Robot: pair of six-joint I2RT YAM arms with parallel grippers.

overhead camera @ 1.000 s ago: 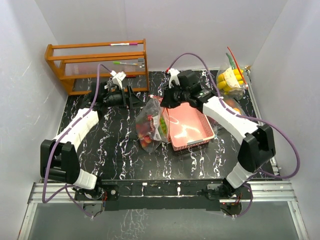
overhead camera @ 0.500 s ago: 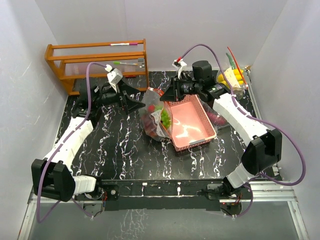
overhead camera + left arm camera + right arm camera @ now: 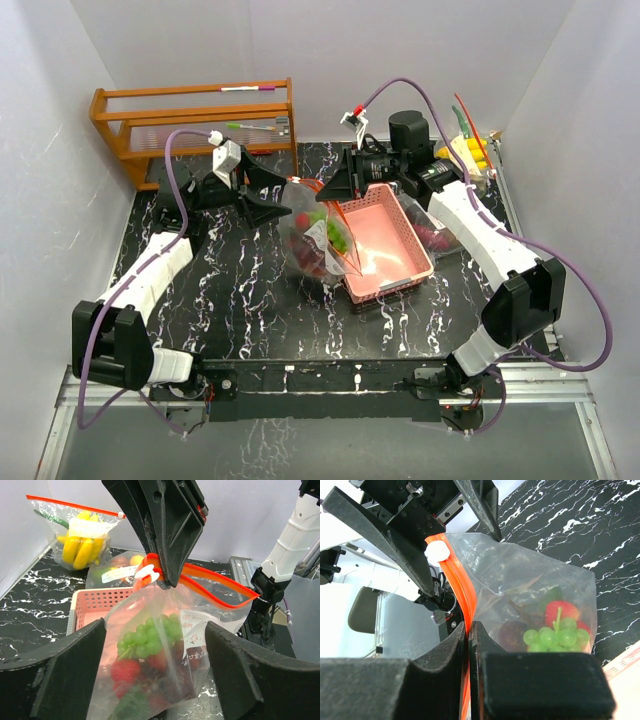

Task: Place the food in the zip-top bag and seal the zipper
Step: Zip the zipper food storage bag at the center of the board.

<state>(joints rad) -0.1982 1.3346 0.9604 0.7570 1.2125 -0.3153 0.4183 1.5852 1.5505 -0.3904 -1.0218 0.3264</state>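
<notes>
**Bag held by its zipper strip; left fingers open beside it**

Position: the clear, soft plastic zip-top bag (image 3: pixel 318 235) is held upright by its top near the middle of the black marbled table (image 3: pixel 230 300). It is just beside the left rim of the pink latticed plastic tray (image 3: pixel 415 240). The food is inside, slumped to the bottom: a green grape cluster (image 3: pixel 150 635), a red strawberry (image 3: pixel 125 670) and some darker pieces.

Right gripper (image 3: pixel 469 627): fingers pinched flat on the orange zipper strip (image 3: pixel 210 582), just beside the white slider tab (image 3: pixel 145 572).

Left gripper (image 3: pixel 155 627): fingers spread wide, beside the zipper at the bag's top, gripping nothing.

Zipper: toward its free end the strip seems to part into two lines, so it is probably unsealed there. The view is too oblique to be sure.

Handling (judgement): the film is thin, limp and slippery. It sags under its load and would crumple if squeezed at the belly. The toy food is light, hard and glossy, and it will shift inside the bag. The strip is the only stiff part. Take it at the free end, opposite the right pinch, draw it taut, then run the slider along.
</notes>
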